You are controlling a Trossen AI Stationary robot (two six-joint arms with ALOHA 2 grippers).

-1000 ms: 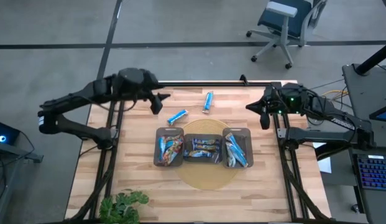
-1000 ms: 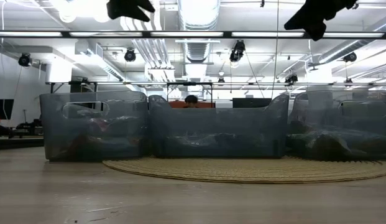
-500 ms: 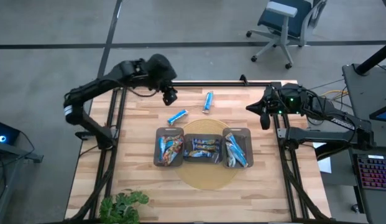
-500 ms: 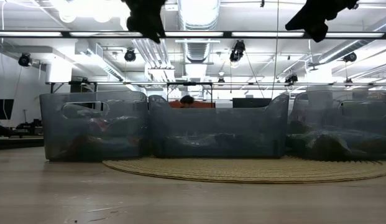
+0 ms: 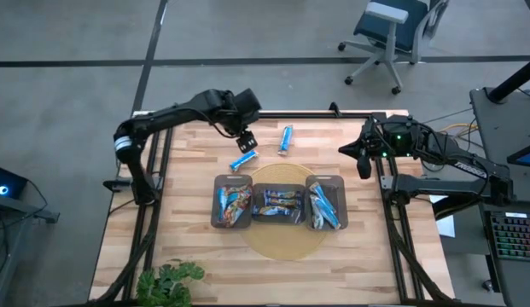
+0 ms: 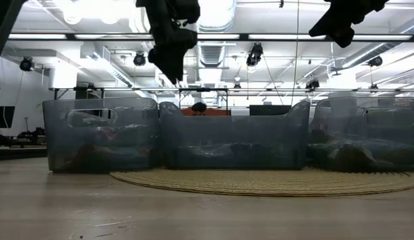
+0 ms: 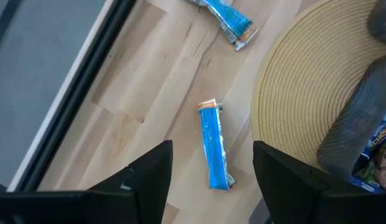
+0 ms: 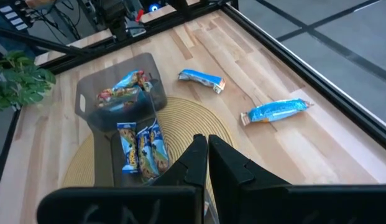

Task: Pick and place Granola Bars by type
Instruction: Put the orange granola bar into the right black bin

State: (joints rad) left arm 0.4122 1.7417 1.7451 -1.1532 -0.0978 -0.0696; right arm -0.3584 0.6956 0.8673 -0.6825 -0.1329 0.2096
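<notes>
At the near edge of the wooden table (image 5: 162, 239) a small green plant (image 5: 168, 282) sits by the left corner. Toward the middle lies a round woven mat (image 5: 287, 240), and across it stand three dark translucent trays in a row, side by side. The left tray (image 5: 233, 202) holds bars in mixed orange, brown and silver wrappers, the middle tray (image 5: 277, 204) holds several bars with blue and dark wrappers, and the right tray (image 5: 325, 204) holds bright blue ones.

Beyond the trays, on bare wood, two blue Granola Bars remain loose. The nearer blue bar (image 5: 243, 159) lies just off the mat's far left rim, tilted. The farther blue bar (image 5: 286, 137) lies a little to the right of it and closer to the far edge, apart from the first.

The left gripper (image 5: 246, 138) hangs above the table over the nearer blue bar (image 7: 214, 147), its fingers (image 7: 149, 180) partly open with nothing between them; in the left wrist view the bar shows in the gap between them, lying on the wood below.

The right gripper (image 5: 361, 162) waits over the table's far right side, well apart from the bars, clenched with nothing in it.

Past the table stands a blue office chair (image 5: 393, 34) on the grey floor.
</notes>
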